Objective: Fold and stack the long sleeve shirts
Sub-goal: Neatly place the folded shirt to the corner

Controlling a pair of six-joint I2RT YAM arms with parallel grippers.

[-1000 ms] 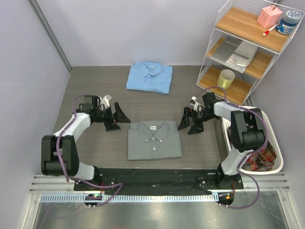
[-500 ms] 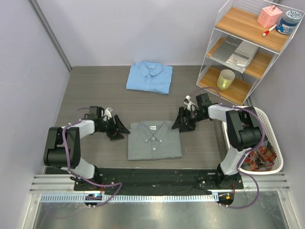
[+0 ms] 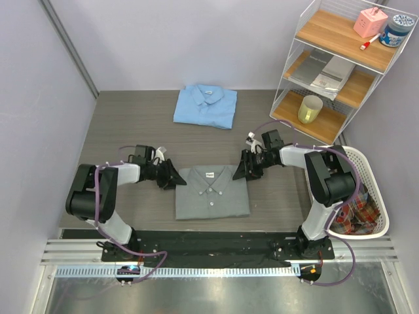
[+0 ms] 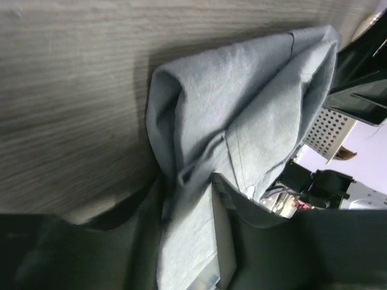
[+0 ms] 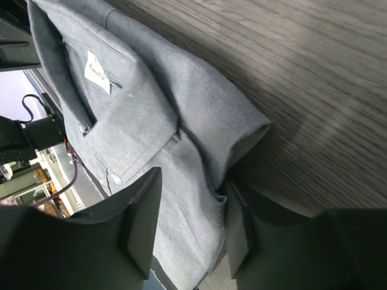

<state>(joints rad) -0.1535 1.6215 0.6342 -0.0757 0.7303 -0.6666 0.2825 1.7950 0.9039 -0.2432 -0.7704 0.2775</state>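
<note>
Lifting evenly needs both top corners of the grey shirt (image 3: 213, 193), lying between the tools, seated deep; left tool (image 4: 184, 190) and right tool (image 5: 188, 193) straddle cloth, but whether they pinch I cannot tell.

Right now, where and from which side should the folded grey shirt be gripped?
Grip the grey shirt at its two collar-end corners, left pincer from the left, right pincer from the right, sliding low along the table. It lies flat, and the folded side edges there give thick layers to pinch.
</note>
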